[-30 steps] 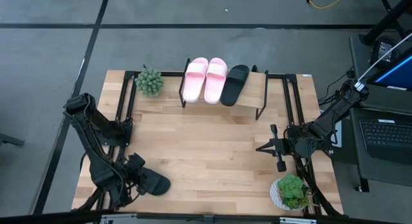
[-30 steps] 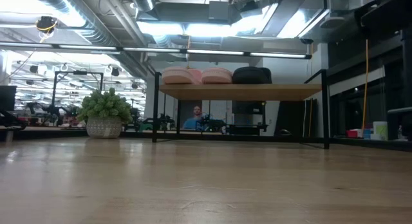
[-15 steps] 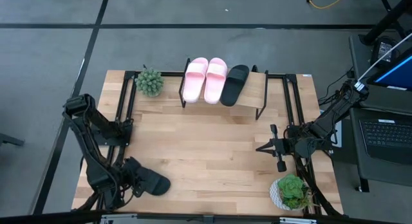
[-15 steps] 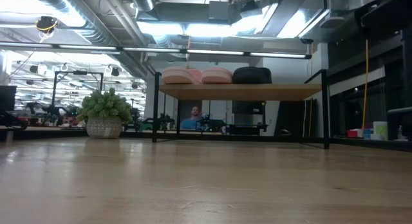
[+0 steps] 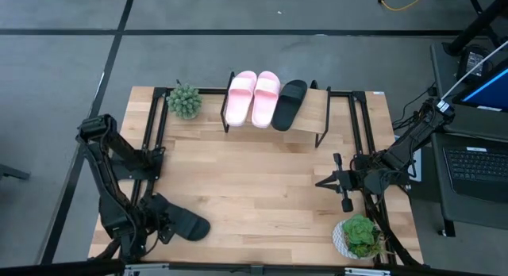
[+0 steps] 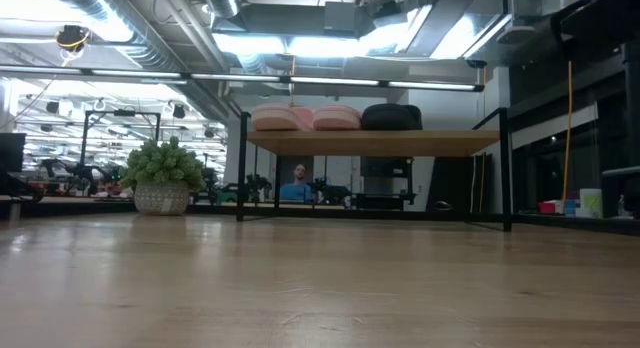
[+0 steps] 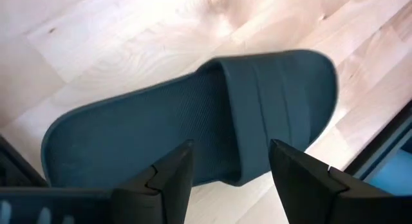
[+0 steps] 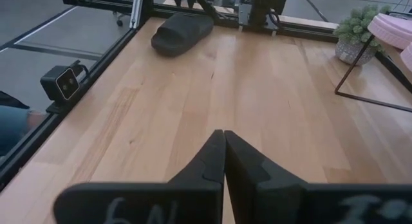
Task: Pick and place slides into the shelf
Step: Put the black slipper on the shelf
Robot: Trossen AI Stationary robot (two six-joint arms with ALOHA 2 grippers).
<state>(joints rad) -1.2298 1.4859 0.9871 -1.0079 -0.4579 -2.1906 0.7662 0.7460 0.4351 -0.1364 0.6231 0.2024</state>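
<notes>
Black, the fourth slide sandal lies flat near the near-left corner of the pale wooden table, its long axis roughly along the near edge, which end is the toe I cannot tell; the left gripper hangs just above it with fingers about half open over the strap, holding nothing; the right gripper waits near the right edge, fingers pressed together and empty; at the far edge the low wooden-topped shelf on thin black legs carries two pale pink slides and one black slide side by side, long axes running near to far.
</notes>
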